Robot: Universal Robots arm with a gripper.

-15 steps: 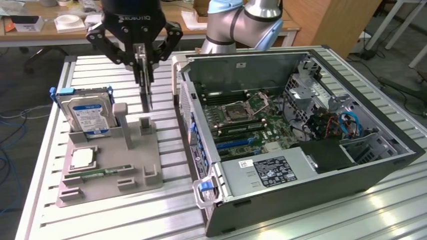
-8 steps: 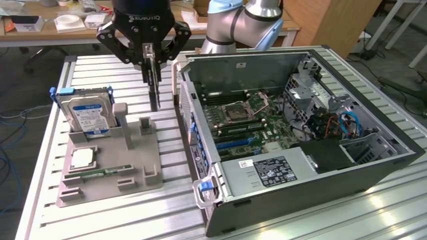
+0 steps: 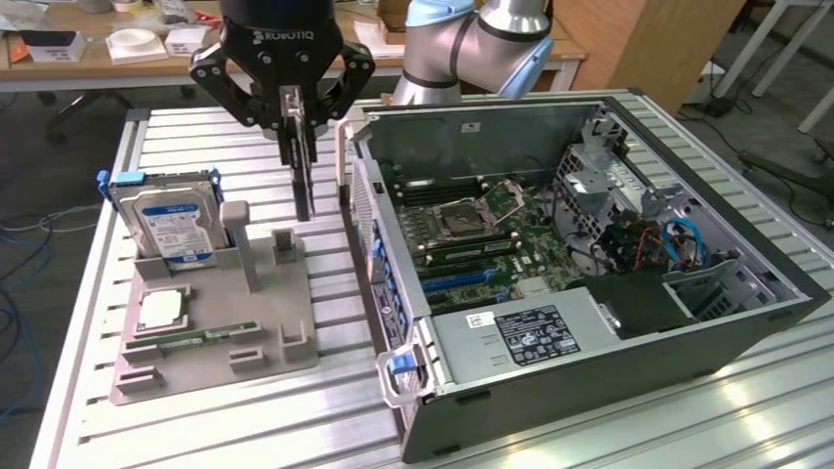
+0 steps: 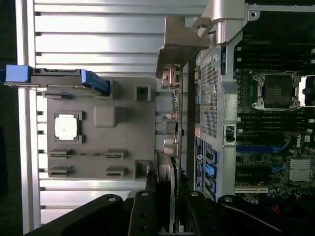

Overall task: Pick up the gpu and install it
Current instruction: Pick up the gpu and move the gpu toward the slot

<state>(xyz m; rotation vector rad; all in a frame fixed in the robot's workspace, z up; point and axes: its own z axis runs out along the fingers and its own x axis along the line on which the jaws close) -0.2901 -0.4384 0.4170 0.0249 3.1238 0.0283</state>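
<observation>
The gpu (image 3: 303, 171) hangs upright and edge-on, a thin dark card lifted above the slatted table. It is between the grey parts holder (image 3: 280, 337) and the open computer case (image 3: 729, 322). My gripper (image 3: 295, 109) is shut on its upper edge. In the wrist view the gpu (image 4: 171, 132) runs away from my gripper (image 4: 168, 199), with its silver end bracket (image 4: 178, 44) at the far end and its ports facing the grey holder. The card is beside the case wall, outside it. The motherboard (image 3: 489, 244) lies open inside the case.
The grey holder carries a hard drive (image 3: 167, 225) in a blue bracket, a processor chip (image 3: 159, 309) and a green memory stick (image 3: 209, 338). The case's side wall (image 3: 378, 234) rises close to the card. A desk with boxes (image 3: 131, 44) stands behind the table.
</observation>
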